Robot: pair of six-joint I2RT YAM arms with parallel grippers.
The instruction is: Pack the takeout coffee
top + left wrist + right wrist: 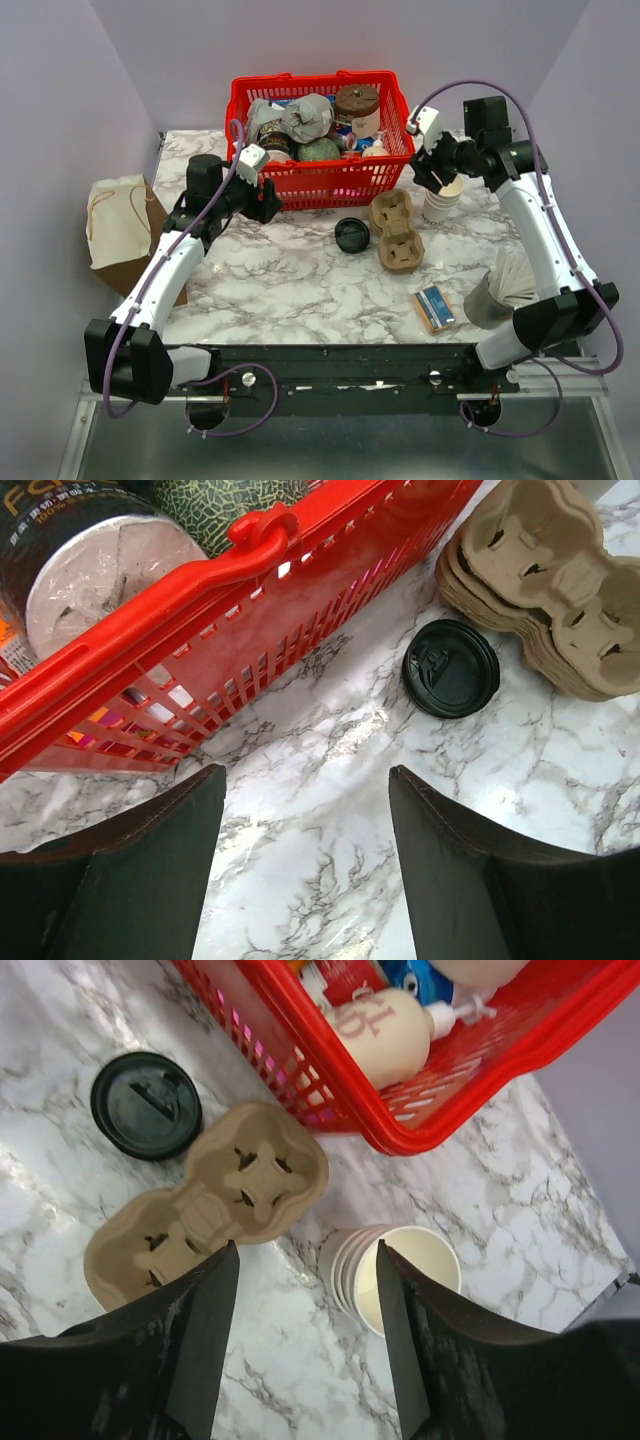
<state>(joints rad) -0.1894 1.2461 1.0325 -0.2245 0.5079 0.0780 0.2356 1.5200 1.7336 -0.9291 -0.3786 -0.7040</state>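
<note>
No white cup with a black dome lid shows in any view; the takeout coffee is hidden or out of view. A loose black round lid (352, 235) lies on the marble table beside a stack of brown pulp cup carriers (397, 230). A stack of lidless cream paper cups (443, 200) stands right of the carriers. My left gripper (268, 200) is open and empty at the basket's front left, above bare marble (305, 775). My right gripper (438, 175) is open and empty, hovering over the cup stack (400, 1280), one finger (420, 1340) across its rim.
A red plastic basket (330, 182) full of groceries stands at the back. A brown paper bag (120, 225) sits off the table's left edge. A small blue box (435, 308) and a grey pot of white straws lie front right.
</note>
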